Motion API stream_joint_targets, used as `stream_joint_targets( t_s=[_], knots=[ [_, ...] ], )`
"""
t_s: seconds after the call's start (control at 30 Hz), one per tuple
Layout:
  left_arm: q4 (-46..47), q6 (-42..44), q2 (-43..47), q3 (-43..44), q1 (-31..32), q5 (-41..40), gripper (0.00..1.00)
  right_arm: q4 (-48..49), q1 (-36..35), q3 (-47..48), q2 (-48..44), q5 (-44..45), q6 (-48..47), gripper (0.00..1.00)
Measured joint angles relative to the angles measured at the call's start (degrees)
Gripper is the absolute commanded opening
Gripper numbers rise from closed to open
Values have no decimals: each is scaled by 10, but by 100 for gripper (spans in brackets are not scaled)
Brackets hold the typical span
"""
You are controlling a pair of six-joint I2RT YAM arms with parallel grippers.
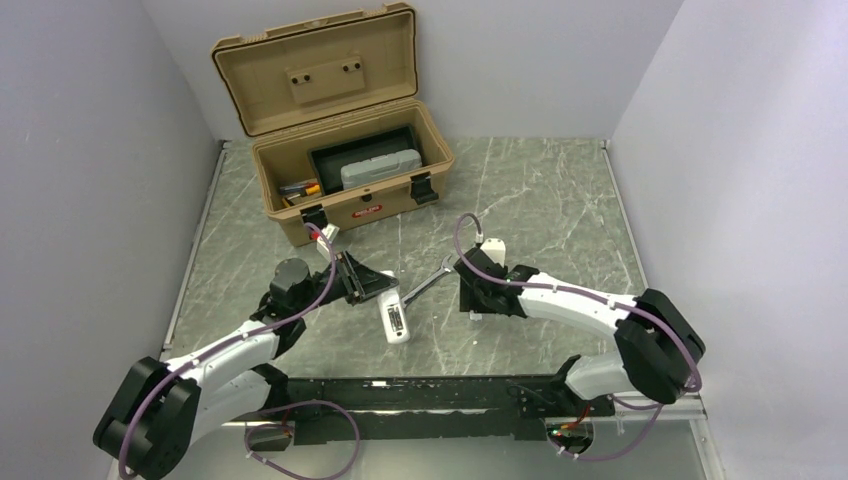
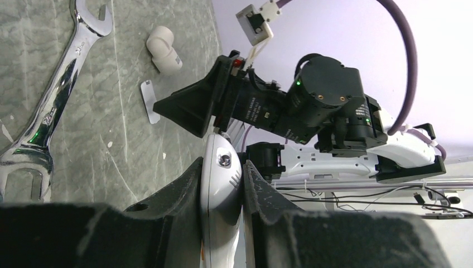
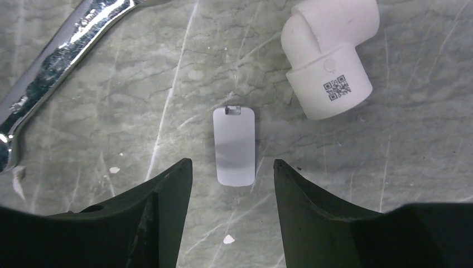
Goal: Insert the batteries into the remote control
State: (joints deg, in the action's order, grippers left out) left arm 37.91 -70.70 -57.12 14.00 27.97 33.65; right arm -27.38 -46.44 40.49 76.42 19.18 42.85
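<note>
While the left end effector (image 2: 223, 164) pinches the remote control (image 2: 218, 212) tight across its narrow sides, the bar hangs well above the tabletop (image 1: 560, 200), about mid-width & nearer the near edge than the far one. Looks light: stiff plastic shell, glossy, rounded, so prob. slippery. A pinch close to one end could let it swivel. Safer hold, I'd say, is across the flat mid-section w/ the recess left free.

Right end effector (image 3: 230, 163) stands wide, tips either side of the small battery cover (image 3: 234, 146), which lies flat and isn't touched. That's a thin sliver, awkward to lift off a hard top. White PVC elbow fitting (image 3: 329, 61) sits just beyond it, silver open-ended wrench (image 3: 61, 56) off to one side.

Surface is grey-green marble-look, smooth, w/ a few white flecks. Tan toolbox (image 1: 340, 150), lid up, is toward the far-left corner. Plain pale walls on three sides. No batteries I can make out for sure.
</note>
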Motion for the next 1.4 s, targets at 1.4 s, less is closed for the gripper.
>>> stream_joint_targets(
  t_s=[1.4],
  knots=[
    [1, 2, 7, -4, -20, 6, 0, 192, 31, -20, 74, -169, -97, 57]
  ],
)
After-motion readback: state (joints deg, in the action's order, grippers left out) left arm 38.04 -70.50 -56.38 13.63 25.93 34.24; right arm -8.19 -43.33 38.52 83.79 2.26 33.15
